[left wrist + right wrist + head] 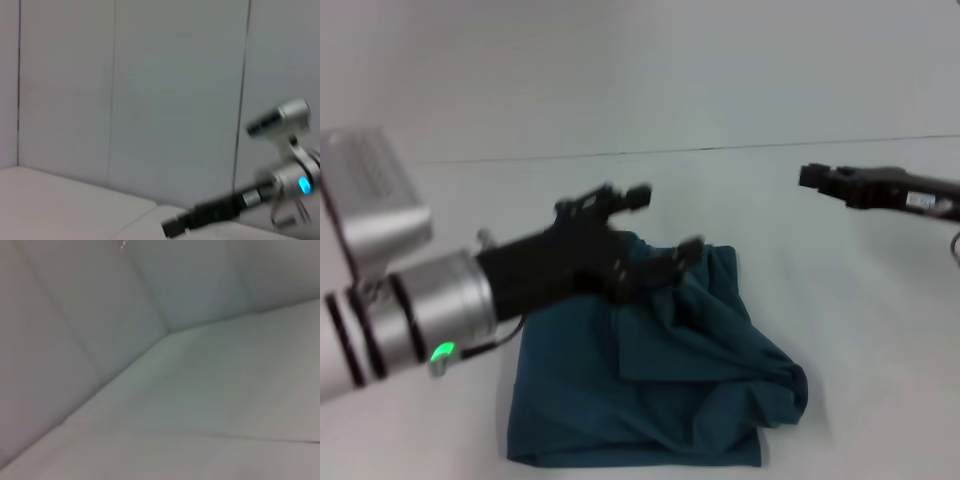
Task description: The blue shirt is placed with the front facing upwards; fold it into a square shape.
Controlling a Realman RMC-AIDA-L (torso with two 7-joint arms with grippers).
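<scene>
Item: the blue shirt (650, 390), lying bunched and partly folded on the white desk (840, 330), in the near middle of the head view; plain teal cloth showing, with a rumpled lump at its right side.

Left tool (655, 225): hovering above the shirt's far edge, fingers spread apart, gripping nothing.

Right tool (812, 178): hanging over bare desk, well apart from the shirt on the right; nearly shut, holding nothing. It is also showing in the left wrist view (172, 227).
</scene>
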